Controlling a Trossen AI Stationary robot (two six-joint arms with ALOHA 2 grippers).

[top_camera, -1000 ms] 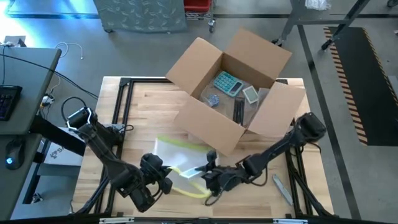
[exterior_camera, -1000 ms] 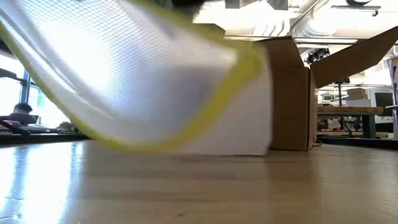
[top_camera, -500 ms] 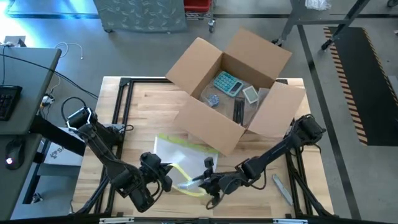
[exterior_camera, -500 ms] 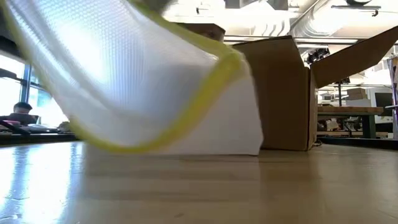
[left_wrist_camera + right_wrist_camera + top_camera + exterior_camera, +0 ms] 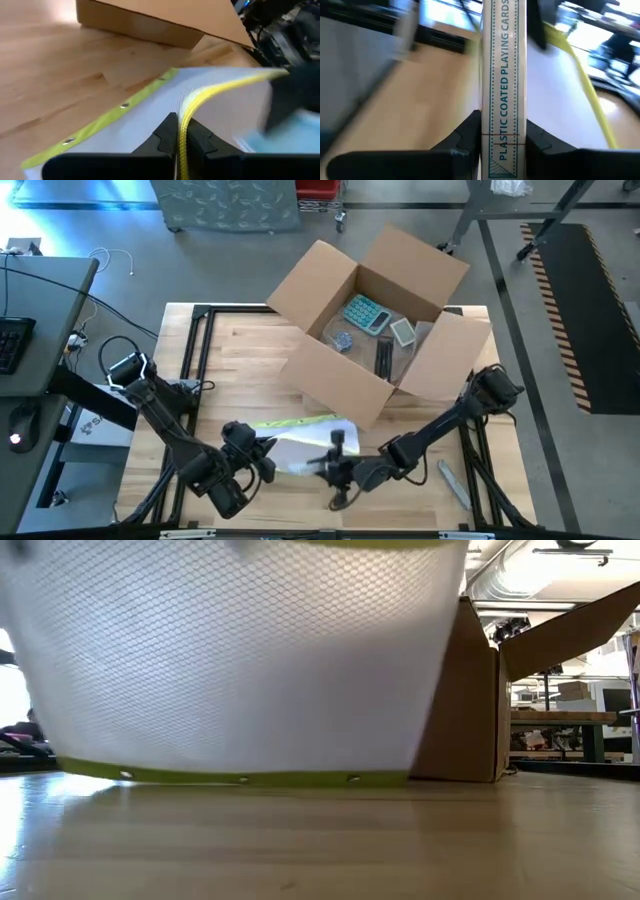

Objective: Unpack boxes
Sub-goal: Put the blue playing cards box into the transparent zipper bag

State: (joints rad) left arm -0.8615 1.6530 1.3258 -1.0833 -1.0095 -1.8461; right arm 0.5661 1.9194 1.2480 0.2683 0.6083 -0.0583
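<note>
The brown cardboard box stands open on the table's far half, flaps spread. In front of it a clear mesh pouch with a yellow edge hangs between my two grippers. Its lower yellow strip is level and just at the tabletop. My left gripper is shut on the pouch from the left. My right gripper, close by on the right, is shut on a pack of playing cards. Whether the pack's far end is inside the pouch, I cannot tell. My left gripper pinches the pouch's yellow zipper edge between its two shut fingers. The fingers lie along that edge and slant down from the table's near left. The pouch hangs below it, sheet upright. My right gripper pinches the card pack by its two broad faces, near its close end, with the printed narrow side facing the camera. The fingers lie along the pack and come nearly level from the table's right. The pack is clear of the table.
Inside the box lie a teal calculator, a small grey item, a dark pen-like thing and clear film. A grey tool lies near the table's right front. Black rails frame the tabletop.
The pouch, which sagged in a curve with one part on the table, has been turned and drawn up. It now hangs as an upright sheet with its lower yellow strip level. My right gripper has rolled about its own line with the card pack and risen slightly.
</note>
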